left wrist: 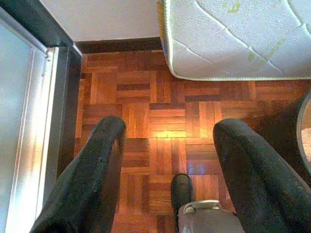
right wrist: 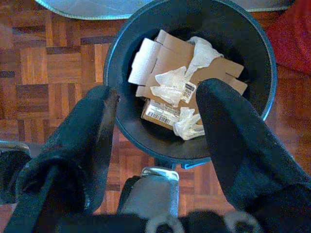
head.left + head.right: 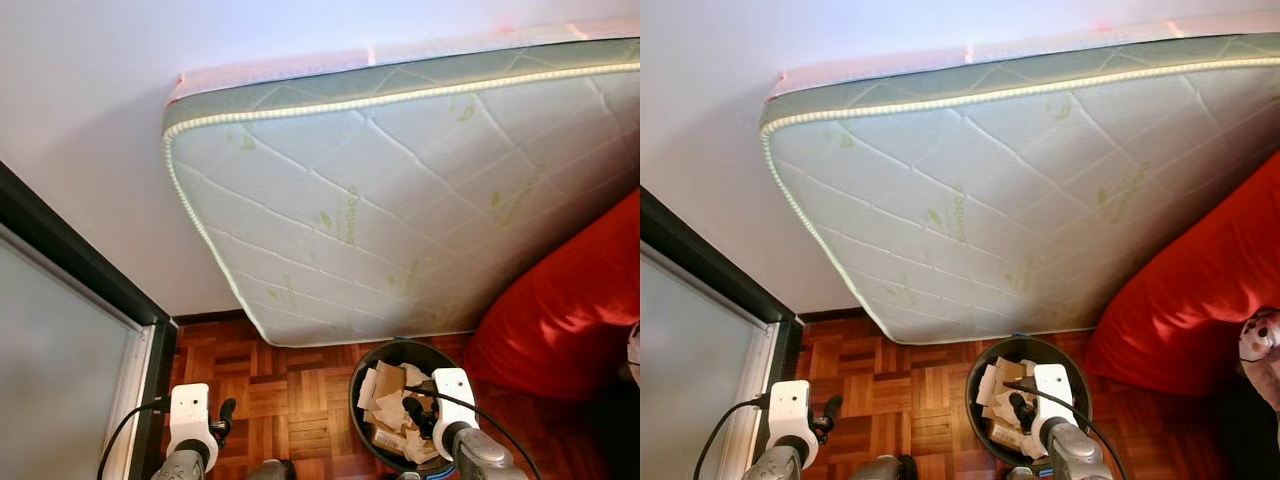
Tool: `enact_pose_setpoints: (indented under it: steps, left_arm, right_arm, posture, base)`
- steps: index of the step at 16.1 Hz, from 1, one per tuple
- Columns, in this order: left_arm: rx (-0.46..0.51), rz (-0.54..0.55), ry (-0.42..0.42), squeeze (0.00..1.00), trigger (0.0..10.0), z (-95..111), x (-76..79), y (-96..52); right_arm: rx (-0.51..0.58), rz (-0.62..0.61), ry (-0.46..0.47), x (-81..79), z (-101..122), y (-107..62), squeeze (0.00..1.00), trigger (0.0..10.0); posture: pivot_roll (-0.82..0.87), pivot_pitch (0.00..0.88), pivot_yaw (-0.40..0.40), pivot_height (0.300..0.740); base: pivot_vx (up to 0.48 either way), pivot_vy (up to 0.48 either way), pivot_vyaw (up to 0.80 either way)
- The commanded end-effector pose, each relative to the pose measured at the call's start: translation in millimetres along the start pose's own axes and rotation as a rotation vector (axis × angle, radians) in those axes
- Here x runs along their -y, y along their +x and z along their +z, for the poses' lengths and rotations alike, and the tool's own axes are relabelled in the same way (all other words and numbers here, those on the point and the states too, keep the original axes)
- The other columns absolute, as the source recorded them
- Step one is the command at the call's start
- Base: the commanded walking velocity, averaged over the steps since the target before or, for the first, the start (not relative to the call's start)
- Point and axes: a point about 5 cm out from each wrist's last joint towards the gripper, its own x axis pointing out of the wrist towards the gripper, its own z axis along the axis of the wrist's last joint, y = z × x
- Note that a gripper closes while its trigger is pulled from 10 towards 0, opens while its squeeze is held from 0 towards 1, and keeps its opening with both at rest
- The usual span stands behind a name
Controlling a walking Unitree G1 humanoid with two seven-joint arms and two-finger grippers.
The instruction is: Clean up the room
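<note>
Directly beneath the right gripper (image 2: 155, 141), its two black fingers spread wide and holding nothing, stands a round black waste bin (image 2: 121, 53) on the reddish-brown parquet floor (image 1: 165, 121). Inside the bin, between the fingers as the wrist camera sees it, lie flattened brown cardboard pieces (image 2: 170, 48), crumpled clear plastic wrap (image 2: 170, 85) and a small labelled box (image 2: 160, 112). Beyond the bin, a white quilted mattress with green leaf print (image 3: 400, 200) leans against the pale wall (image 3: 80, 120), its lower edge near the bin's far rim. To the right gripper's right sits a large red cushion (image 3: 570, 300). The left gripper (image 1: 167, 160) hangs over bare parquet, fingers also parted wide and empty, with a dark-framed glass sliding door (image 1: 29, 121) just to its left.
</note>
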Motion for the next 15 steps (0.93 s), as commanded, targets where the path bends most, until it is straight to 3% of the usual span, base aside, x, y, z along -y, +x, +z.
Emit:
enact_pose_setpoints:
  steps: [1, 4, 8, 15]
  left_arm:
    - [-0.054, 0.022, 0.002, 0.0, 10.0, -13.1, -6.6, -6.0]
    - [-0.049, 0.03, 0.004, 0.0, 10.0, -12.7, -8.0, -6.2]
    - [-0.042, 0.034, 0.011, 0.0, 10.0, -12.0, -9.1, -6.4]
    - [-0.038, 0.034, 0.019, 0.0, 10.0, -12.4, -9.4, -7.0]
  right_arm:
    - [-0.028, -0.001, 0.022, -2.5, -9.6, -1.4, 0.0, 10.0]
    - [-0.027, -0.004, 0.025, -2.3, -9.4, -1.4, 0.0, 10.0]
    - [-0.033, -0.014, 0.037, -2.2, -9.9, -1.2, 0.0, 10.0]
    - [-0.039, -0.039, 0.062, -1.8, -11.0, -1.2, 0.0, 10.0]
  posture:
    - [0.07, 0.197, 0.069, 0.74]
    - [0.07, 0.202, 0.068, 0.74]
    - [0.07, 0.207, 0.069, 0.74]
    - [0.08, 0.212, 0.072, 0.74]
  base:
    - [0.0, 0.48, 0.0]
    - [0.0, 0.424, 0.0]
    - [0.0, 0.0, 0.0]
    - [0.0, 0.0, -0.71]
